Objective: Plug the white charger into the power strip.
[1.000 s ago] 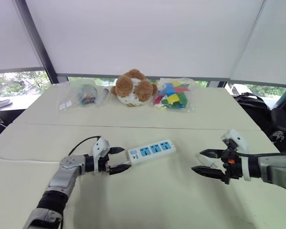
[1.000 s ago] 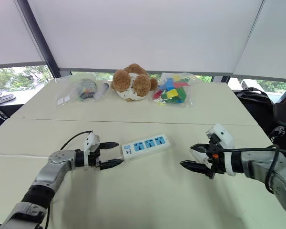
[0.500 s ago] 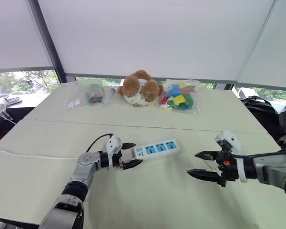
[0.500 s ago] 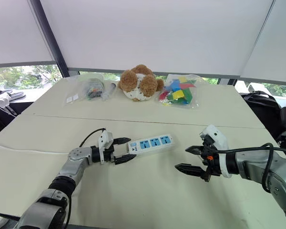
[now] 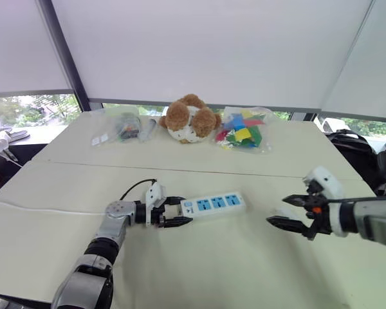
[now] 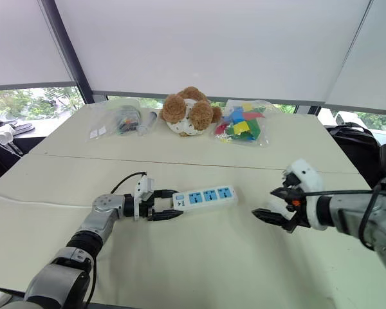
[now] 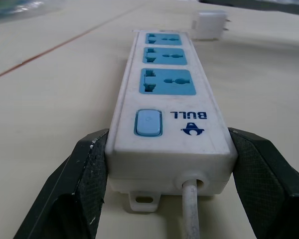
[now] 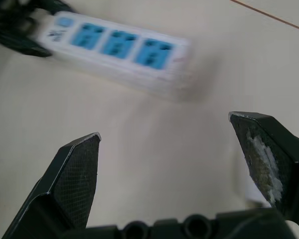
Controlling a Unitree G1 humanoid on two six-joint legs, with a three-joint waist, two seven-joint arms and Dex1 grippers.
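- A brown plush toy sits near the tabletop's far edge, with a clear bag of coloured blocks just to its right and a clear bag of small items to its left.
- All three are well apart from the power strip, which lies nearer the middle of the tabletop.
- A thin white cable trails toward the left edge.
- A dark bag rests beyond the right edge.
- The power strip lies flat, with its three blue sockets and its switch facing up.
- Its long axis runs left to right, angled slightly toward the far edge, with the cord end pointing left.
- The left gripper is clamped on that cord end, a black finger pressed against each long side.
- The white charger lies on the tabletop past the strip's free end, near the right gripper; its prongs jut out sideways, about level with the surface.
- The right gripper hangs with its fingers spread wide, gripping nothing, aimed toward the strip's free end.
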